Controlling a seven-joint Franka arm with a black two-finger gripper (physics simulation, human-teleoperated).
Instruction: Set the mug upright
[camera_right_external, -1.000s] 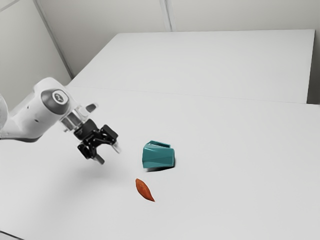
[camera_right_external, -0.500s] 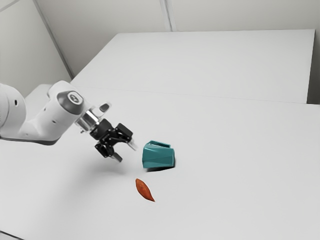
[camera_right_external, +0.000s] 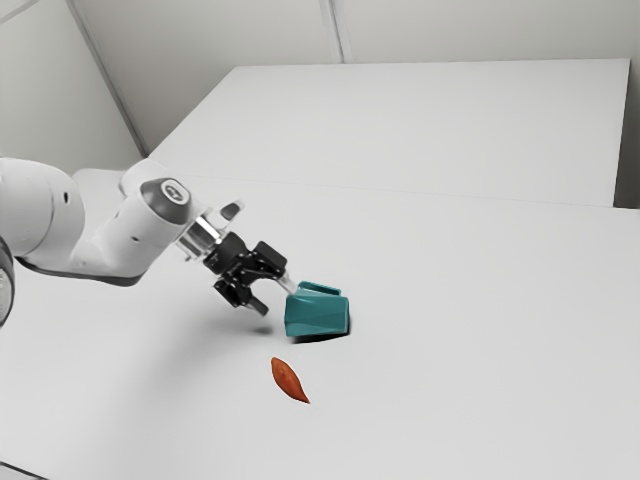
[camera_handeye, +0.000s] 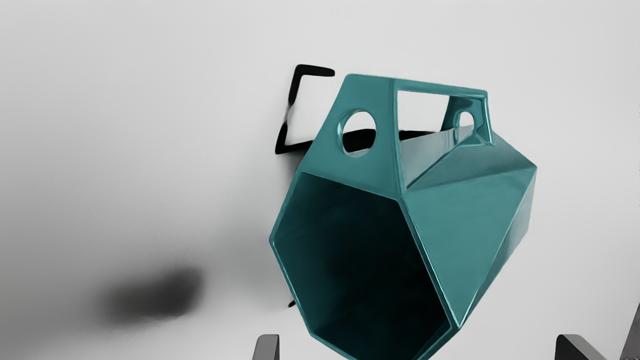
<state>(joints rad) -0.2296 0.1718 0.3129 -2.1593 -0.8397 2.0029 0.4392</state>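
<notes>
Mug (camera_right_external: 317, 314) on its side, well in from table's (camera_right_external: 450, 270) far edge; upright goal unmet, grasp and righting judged left. Gripper (camera_right_external: 279, 300) beside mug's mouth, fingers apart, nothing clamped. Mouth faces gripper; interior dark, contents can't be told. Brown leaf-shaped piece (camera_right_external: 289, 381) nearby.

I'm looking into a plain room, its use unclear to me: pale walls (camera_right_external: 200, 40) are meeting beyond my gripper (camera_right_external: 278, 300), past a white table (camera_right_external: 450, 250).
</notes>
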